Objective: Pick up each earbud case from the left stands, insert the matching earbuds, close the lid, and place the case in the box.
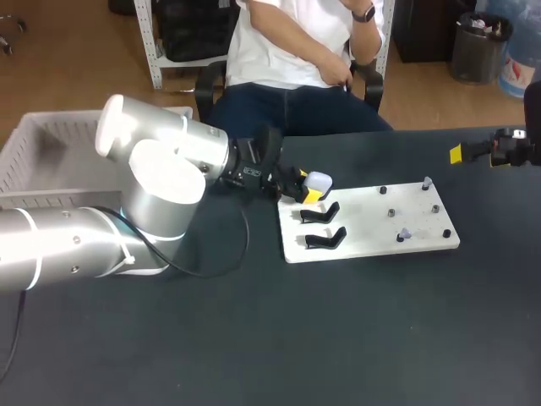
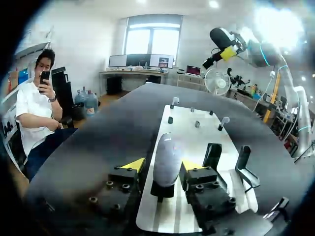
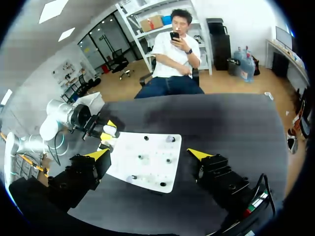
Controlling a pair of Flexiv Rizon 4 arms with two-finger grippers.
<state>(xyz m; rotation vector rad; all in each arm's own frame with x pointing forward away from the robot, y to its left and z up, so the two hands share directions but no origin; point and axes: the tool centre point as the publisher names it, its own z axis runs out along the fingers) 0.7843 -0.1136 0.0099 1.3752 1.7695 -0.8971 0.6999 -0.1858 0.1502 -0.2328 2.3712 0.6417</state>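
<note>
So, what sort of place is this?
Probably a robotics test bench: a silver robot arm over a dark table, which bears a white flat board with small pegs and black stands.

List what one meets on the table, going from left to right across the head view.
White slatted plastic box → white rounded earbud case → short dark pegs on the flat white board → right gripper.

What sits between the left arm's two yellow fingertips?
A pale earbud case, upright on its black stand; the left gripper is closing around it. The left wrist view shows this best.
</note>
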